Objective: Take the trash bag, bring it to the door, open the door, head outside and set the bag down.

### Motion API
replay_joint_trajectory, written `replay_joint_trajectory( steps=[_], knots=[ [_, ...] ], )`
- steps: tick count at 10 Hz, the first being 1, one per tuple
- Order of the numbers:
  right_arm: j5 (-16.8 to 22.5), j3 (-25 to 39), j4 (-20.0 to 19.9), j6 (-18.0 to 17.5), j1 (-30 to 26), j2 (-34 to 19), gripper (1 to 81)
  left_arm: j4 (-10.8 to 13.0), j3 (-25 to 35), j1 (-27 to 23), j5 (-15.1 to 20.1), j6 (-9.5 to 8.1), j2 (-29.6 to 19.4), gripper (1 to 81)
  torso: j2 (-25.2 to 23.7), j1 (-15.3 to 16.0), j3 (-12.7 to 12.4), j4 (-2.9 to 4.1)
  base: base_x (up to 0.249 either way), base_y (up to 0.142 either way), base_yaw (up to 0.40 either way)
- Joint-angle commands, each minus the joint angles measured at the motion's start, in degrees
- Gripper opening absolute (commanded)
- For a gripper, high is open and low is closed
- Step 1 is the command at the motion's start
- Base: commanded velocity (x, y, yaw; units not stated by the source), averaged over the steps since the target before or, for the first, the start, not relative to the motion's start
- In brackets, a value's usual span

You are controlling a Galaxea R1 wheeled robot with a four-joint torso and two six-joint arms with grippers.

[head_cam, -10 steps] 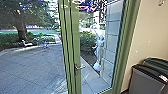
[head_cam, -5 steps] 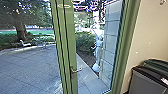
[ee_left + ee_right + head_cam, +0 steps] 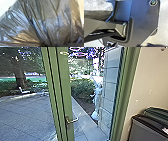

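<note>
Claws left and right: whether each is apart, together or clamped, I cannot tell. Close before the left wrist camera, the trash bag [image 3: 57, 21] draws into a tight gather. Ahead stands the green-framed door [image 3: 63, 92] with its metal handle [image 3: 72, 120]; paving [image 3: 25, 114] lies outside, a dark-lidded bin [image 3: 147, 128] near the wall [image 3: 152, 79].

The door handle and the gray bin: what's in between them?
In the head view, from the door handle to the gray bin: paving outside, a pale panel with lines, the green door frame, then beige wall.
</note>
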State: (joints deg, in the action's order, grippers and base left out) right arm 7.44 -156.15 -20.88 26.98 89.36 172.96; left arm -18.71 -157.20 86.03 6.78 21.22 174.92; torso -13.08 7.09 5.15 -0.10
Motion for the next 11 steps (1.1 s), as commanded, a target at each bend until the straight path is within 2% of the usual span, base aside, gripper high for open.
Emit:
replay_joint_trajectory(
  steps=[1, 11],
  knots=[
    [4.2, 0.0, 0.1, 0.2, -2.8, 0.0, 81.1, 0.3, 0.3, -3.0, 4.2, 0.66, 0.2, 1.0, 0.0, 0.0, 0.0, 0.00, 0.124, 0.000, 0.000],
    [4.1, 0.0, 0.1, 0.2, -2.6, 0.0, 81.1, 0.3, 0.3, -2.9, 4.2, 0.66, 0.2, 1.0, 0.0, 0.0, 0.0, 0.00, 0.103, 0.000, 0.000]
  ],
)
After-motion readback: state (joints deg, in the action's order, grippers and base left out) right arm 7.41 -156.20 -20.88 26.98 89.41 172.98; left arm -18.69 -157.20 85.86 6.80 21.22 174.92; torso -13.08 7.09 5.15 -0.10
